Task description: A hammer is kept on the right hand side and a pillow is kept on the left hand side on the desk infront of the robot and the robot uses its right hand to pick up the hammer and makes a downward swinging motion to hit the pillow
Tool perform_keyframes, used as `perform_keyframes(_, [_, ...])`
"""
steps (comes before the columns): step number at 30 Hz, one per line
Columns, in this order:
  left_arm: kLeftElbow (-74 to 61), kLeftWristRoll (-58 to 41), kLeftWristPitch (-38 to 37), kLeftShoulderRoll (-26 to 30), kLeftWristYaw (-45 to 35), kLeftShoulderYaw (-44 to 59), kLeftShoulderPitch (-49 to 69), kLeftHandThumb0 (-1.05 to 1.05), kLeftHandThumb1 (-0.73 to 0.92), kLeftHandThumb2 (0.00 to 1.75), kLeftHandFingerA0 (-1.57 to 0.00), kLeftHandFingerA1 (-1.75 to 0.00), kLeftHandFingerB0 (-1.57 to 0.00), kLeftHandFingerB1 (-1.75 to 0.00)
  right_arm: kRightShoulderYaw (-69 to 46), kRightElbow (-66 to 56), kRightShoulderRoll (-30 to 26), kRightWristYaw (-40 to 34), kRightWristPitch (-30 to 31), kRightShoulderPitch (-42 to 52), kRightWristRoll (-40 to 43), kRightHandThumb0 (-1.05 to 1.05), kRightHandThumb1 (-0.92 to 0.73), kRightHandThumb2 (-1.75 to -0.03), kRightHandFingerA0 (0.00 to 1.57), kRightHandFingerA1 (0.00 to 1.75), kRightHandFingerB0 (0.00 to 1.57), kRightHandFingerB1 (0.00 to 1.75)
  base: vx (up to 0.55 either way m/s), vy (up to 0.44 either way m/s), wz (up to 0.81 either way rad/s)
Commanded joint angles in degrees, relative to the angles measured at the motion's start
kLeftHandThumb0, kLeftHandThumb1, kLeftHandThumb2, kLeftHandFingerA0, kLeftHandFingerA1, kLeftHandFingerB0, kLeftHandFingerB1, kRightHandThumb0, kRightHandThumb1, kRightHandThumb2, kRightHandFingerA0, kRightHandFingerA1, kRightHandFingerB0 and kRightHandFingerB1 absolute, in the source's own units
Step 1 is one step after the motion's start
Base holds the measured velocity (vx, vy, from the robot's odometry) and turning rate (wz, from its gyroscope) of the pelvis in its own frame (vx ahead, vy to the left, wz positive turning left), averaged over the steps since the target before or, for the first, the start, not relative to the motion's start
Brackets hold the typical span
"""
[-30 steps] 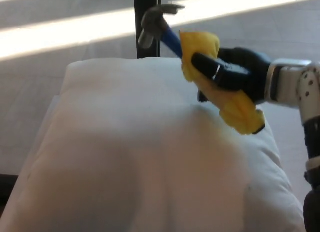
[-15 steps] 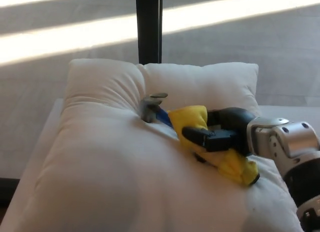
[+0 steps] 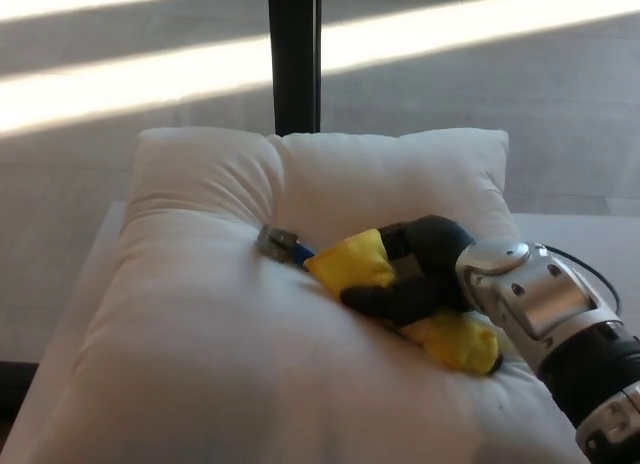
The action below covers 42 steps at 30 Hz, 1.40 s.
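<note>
White pillow [image 3: 230, 314] covering tabletop [image 3: 575, 229], right robot hand [image 3: 420, 279] clasping blue-handled hammer [image 3: 375, 284], grey hammer head [image 3: 277, 242] sunk into pillow's centre crease, left hand unseen.

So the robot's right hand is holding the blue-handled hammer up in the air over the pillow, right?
Not quite. The head view shows the right hand holding the blue-handled hammer, but it isn't up in the air: its head is pressed down into the pillow, making a dent.
</note>
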Motion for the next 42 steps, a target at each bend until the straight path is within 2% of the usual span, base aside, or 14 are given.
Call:
perform_keyframes(1, [-0.09, 0.36, -0.01, 0.83, 0.18, -0.44, 0.30, -0.72, 0.78, 0.63, -0.70, -0.57, -0.64, -0.47, -4.00, 4.08, -1.35, -0.72, 7.06, 1.88, -1.09, -0.34, -0.73, -0.94, 1.06, 1.75, 0.70, 1.67, 0.00, 0.000, 0.00])
perform_keyframes(5, [0.01, -0.28, 0.33, 0.83, -0.04, 0.10, 0.22, -0.72, 0.77, 0.63, -0.71, -0.59, -0.66, -0.48, -11.84, 4.87, -1.64, -0.05, 10.04, -4.08, 3.05, -0.31, -0.69, -1.01, 1.05, 1.75, 0.72, 1.63, 0.00, 0.000, 0.00])
perform_keyframes(6, [0.00, -0.19, 0.14, 0.73, 0.06, 0.04, 0.21, -0.72, 0.77, 0.63, -0.72, -0.59, -0.65, -0.48, -13.01, 5.03, -1.79, 0.14, 10.40, -5.41, 3.42, -0.29, -0.69, -1.03, 1.08, 1.75, 0.86, 1.55, 0.00, 0.000, 0.00])
perform_keyframes(13, [0.14, 0.02, -0.06, 0.45, 0.00, -0.17, 0.65, -0.72, 0.78, 0.63, -0.70, -0.58, -0.64, -0.47, -20.49, 2.21, -3.83, 4.99, 13.53, -11.41, 6.94, -0.40, -0.78, -0.87, 1.04, 1.75, 0.73, 1.62, 0.00, 0.000, 0.00])
perform_keyframes(14, [0.08, 0.15, 0.31, 0.60, -0.12, -0.34, 0.62, -0.72, 0.79, 0.64, -0.68, -0.57, -0.63, -0.46, -25.63, 1.87, -3.99, 3.95, 17.14, -13.60, 10.64, -0.37, -0.67, -0.98, 1.06, 1.75, 0.92, 1.22, 0.00, 0.000, 0.00])
perform_keyframes(21, [0.39, 0.04, 0.77, 0.45, 0.62, -0.14, 0.33, -0.74, 0.77, 0.63, -0.71, -0.58, -0.65, -0.46, -31.34, -0.39, -5.64, 8.68, 21.03, -17.36, 14.36, -0.34, -0.60, -1.14, 1.04, 1.75, 0.80, 1.60, 0.00, 0.000, 0.00])
perform_keyframes(25, [0.28, -0.80, 0.96, 0.32, 0.40, 0.62, 0.41, -0.74, 0.76, 0.63, -0.72, -0.61, -0.67, -0.47, -35.93, -0.99, -7.77, 9.00, 22.12, -18.69, 16.13, -0.33, -0.50, -1.24, 1.03, 1.75, 0.85, 1.53, 0.00, 0.000, 0.00])
perform_keyframes(26, [0.33, -0.38, 1.02, 0.34, 0.64, 0.27, 0.27, -0.73, 0.77, 0.63, -0.72, -0.60, -0.67, -0.47, -36.70, -1.29, -8.44, 9.58, 22.39, -18.75, 16.44, -0.30, -0.54, -1.22, 1.09, 1.75, 0.93, 1.40, 0.00, 0.000, 0.00])
perform_keyframes(28, [0.34, -0.03, 0.87, 0.44, 0.37, -0.08, 0.35, -0.74, 0.78, 0.64, -0.71, -0.59, -0.66, -0.46, -40.13, -1.81, -10.01, 7.42, 24.44, -19.33, 17.48, -0.31, -0.52, -1.14, 1.07, 1.75, 0.85, 1.40, 0.00, 0.000, 0.00])
perform_keyframes(29, [0.25, -0.03, 0.77, 0.46, 0.36, -0.10, 0.41, -0.74, 0.78, 0.63, -0.71, -0.59, -0.66, -0.46, -41.75, -2.59, -11.60, 6.94, 25.16, -19.04, 17.78, -0.31, -0.58, -1.19, 1.06, 1.75, 0.76, 1.65, 0.00, 0.000, 0.00])
perform_keyframes(34, [0.14, -0.30, 0.93, 0.95, -0.03, 0.15, 0.76, -0.75, 0.79, 0.64, -0.69, -0.58, -0.63, -0.46, -45.03, -5.28, -16.35, 5.61, 25.42, -15.65, 17.13, -0.33, -0.66, -1.14, 1.07, 1.75, 0.72, 1.75, 0.00, 0.000, 0.00])
perform_keyframes(37, [0.24, -0.59, 0.80, 1.01, 0.15, 0.58, 1.05, -0.75, 0.78, 0.63, -0.71, -0.58, -0.66, -0.46, -48.40, -7.80, -18.21, 1.76, 24.77, -11.87, 16.10, -0.31, -0.61, -1.17, 1.02, 1.75, 0.64, 1.63, 0.00, 0.000, 0.00])
perform_keyframes(38, [0.21, -0.53, 0.76, 1.07, -0.01, 0.52, 1.19, -0.75, 0.78, 0.64, -0.70, -0.58, -0.65, -0.46, -48.59, -8.27, -18.38, 1.08, 24.75, -11.38, 15.70, -0.35, -0.68, -1.00, 1.03, 1.75, 0.62, 1.50, 0.00, 0.000, 0.00])
perform_keyframes(42, [0.20, -0.63, 0.38, 1.05, -0.19, 0.65, 1.43, -0.74, 0.77, 0.63, -0.71, -0.58, -0.65, -0.47, -45.00, -9.14, -22.81, 0.28, 15.43, -4.53, 10.26, -0.26, -0.65, -1.16, 1.02, 1.75, 0.67, 1.64, 0.00, 0.000, 0.00])
